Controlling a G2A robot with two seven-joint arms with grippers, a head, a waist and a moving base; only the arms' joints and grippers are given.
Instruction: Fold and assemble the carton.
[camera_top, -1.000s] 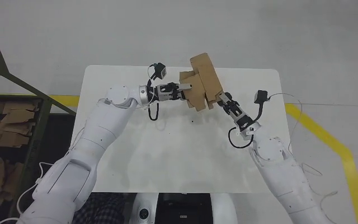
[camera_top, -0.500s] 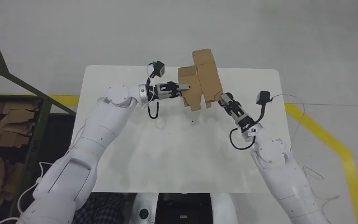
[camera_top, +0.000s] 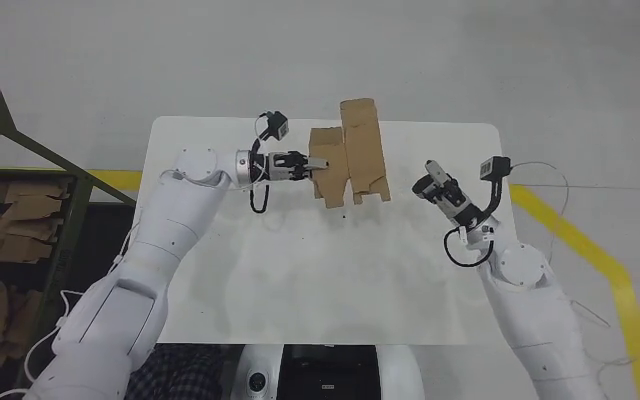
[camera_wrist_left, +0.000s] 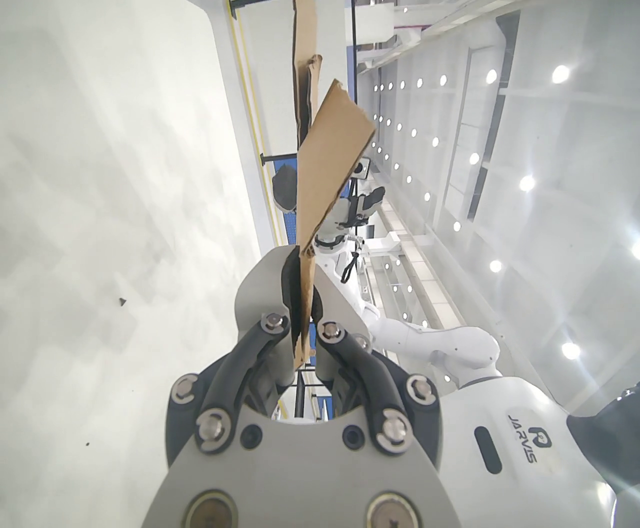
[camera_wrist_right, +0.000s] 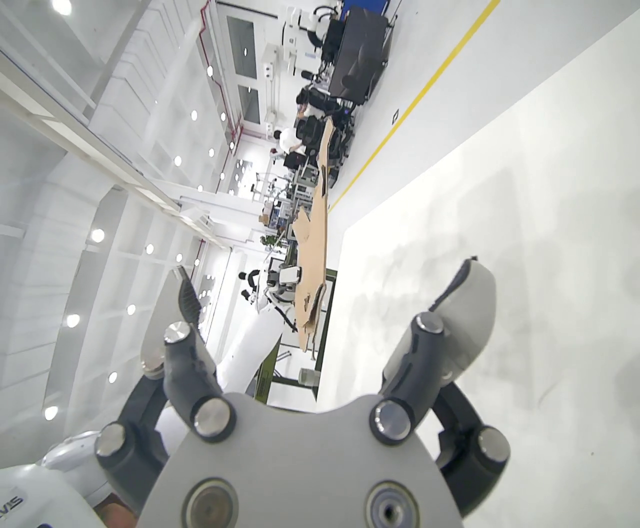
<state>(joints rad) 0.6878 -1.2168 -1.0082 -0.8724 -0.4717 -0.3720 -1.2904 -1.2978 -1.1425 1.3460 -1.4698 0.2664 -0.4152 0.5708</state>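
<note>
My right gripper (camera_top: 432, 178) has just let go. A second ago its fingers were at the corner of the carton (camera_top: 352, 152); now it has drawn back and its jaws are spread wide with nothing between them. The carton lies well apart from it, out beyond its fingertips.

That leaves my left gripper (camera_top: 312, 163) carrying the whole piece. It is closed tight on a thin cardboard panel, pinched between the pads right at the edge nearest that hand. The rest of the sheet reaches away from the fingertips, above the far part of the table (camera_top: 300, 270). Since the release the carton has swung from a slant to sit squarer, and it has slid a little toward the left hand.

As I read it, the carton is still mostly flat, with one flap angling off, so the assembly has barely begun. One pinch at the edge is a weak hold, and I expect the right hand will need a fresh grip before any panel can be opened.
</note>
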